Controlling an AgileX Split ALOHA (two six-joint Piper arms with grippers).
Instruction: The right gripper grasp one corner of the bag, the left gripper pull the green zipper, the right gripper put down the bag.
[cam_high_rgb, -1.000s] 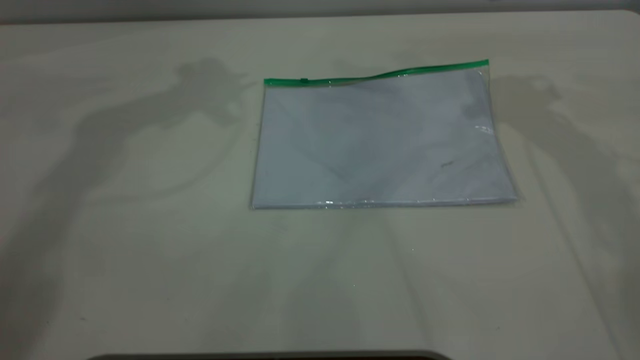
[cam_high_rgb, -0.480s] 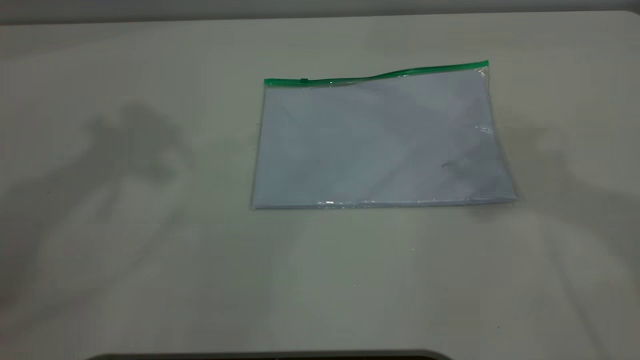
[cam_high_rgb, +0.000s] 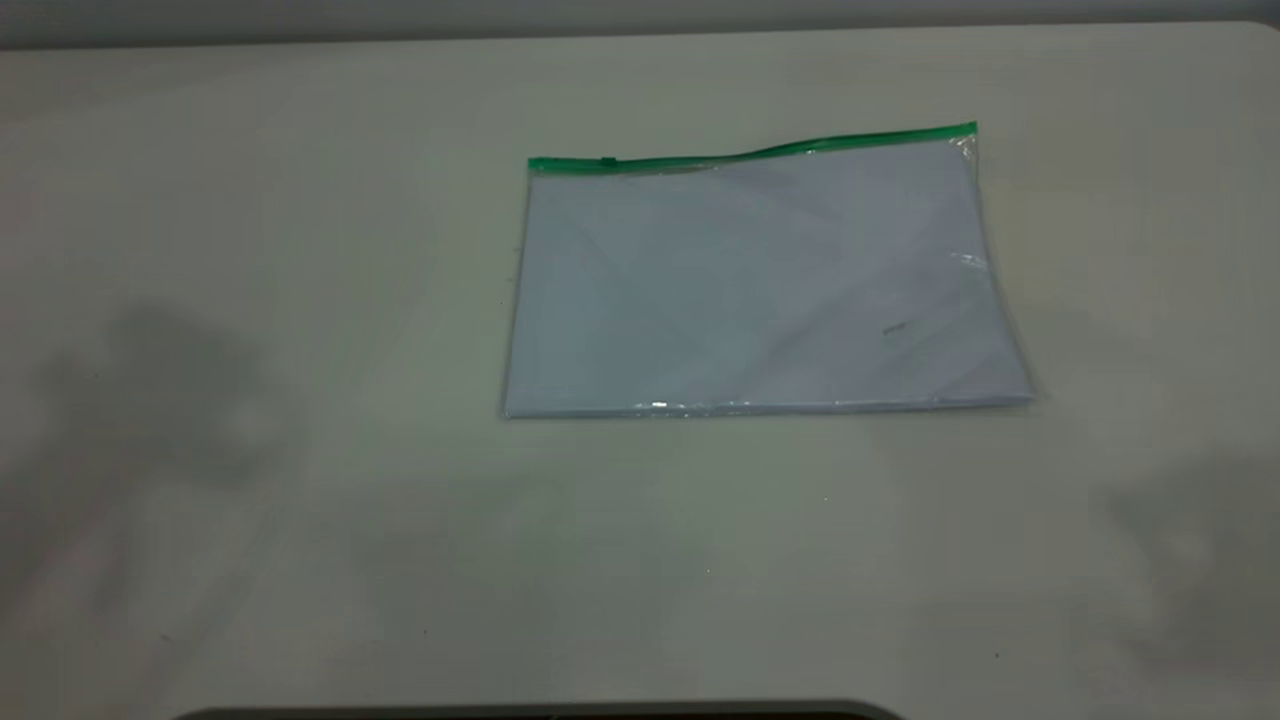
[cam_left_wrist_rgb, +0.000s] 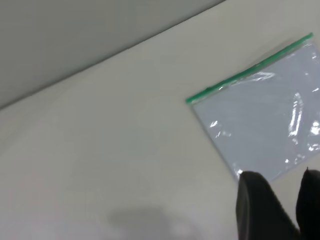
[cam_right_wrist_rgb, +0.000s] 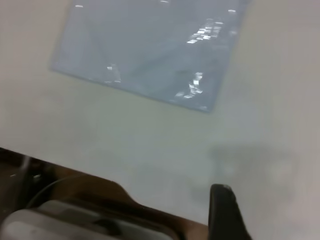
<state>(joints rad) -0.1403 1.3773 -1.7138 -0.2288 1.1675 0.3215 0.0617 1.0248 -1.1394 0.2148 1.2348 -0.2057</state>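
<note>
The bag (cam_high_rgb: 760, 280) lies flat on the table, clear with white sheets inside. The green zipper (cam_high_rgb: 750, 153) runs along its far edge, with the slider tab (cam_high_rgb: 607, 160) near the left end. The corner of the bag (cam_high_rgb: 972, 130) at the far right rests on the table, free. Neither gripper shows in the exterior view, only shadows at the front left and right. In the left wrist view the left gripper (cam_left_wrist_rgb: 277, 175) is open and empty, off the bag (cam_left_wrist_rgb: 260, 115) near a zipperless corner. The right gripper (cam_right_wrist_rgb: 260, 210) shows one finger (cam_right_wrist_rgb: 222, 200), empty, away from the bag (cam_right_wrist_rgb: 150, 45).
The pale table (cam_high_rgb: 300, 300) carries only the bag. A dark rounded edge (cam_high_rgb: 540, 712) lies at the front of the exterior view. The right wrist view shows the table's near edge with brown and grey rig parts and a cable (cam_right_wrist_rgb: 75, 210) below it.
The arm shadows have drawn away from the bag's far corners toward the front left and front right. The bag has not moved.
</note>
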